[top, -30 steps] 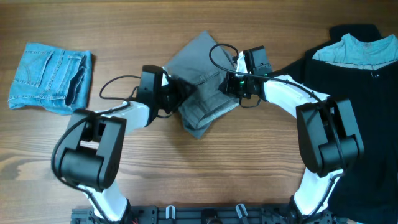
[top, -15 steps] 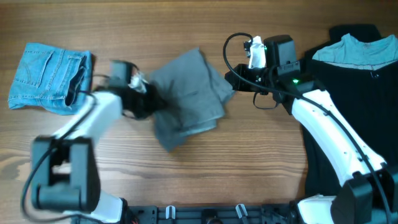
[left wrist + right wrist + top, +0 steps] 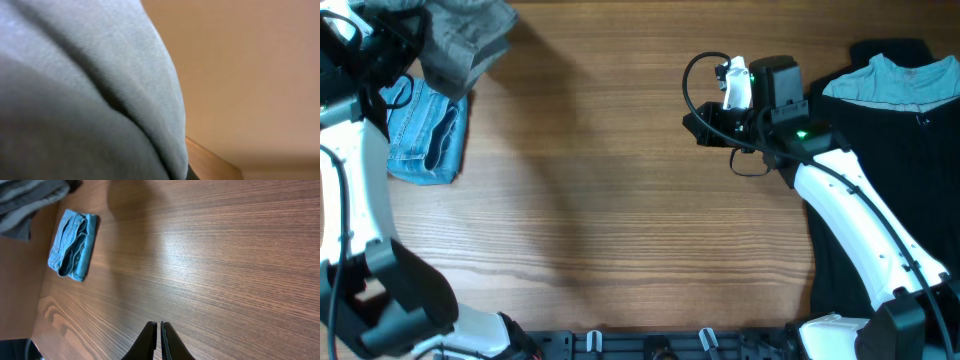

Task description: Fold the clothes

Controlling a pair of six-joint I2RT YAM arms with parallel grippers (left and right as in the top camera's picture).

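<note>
Left hand (image 3: 405, 35) grips the bundled grey pants (image 3: 465, 35) over the denim shorts (image 3: 425, 135), right hand (image 3: 159, 332) clenched empty; only the set-down looks left.

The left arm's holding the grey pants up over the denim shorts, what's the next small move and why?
Probably lower the grey pants straight down onto the denim shorts before letting go: they hang bunched in the air, overlapping the shorts' far edge as seen from overhead.
</note>
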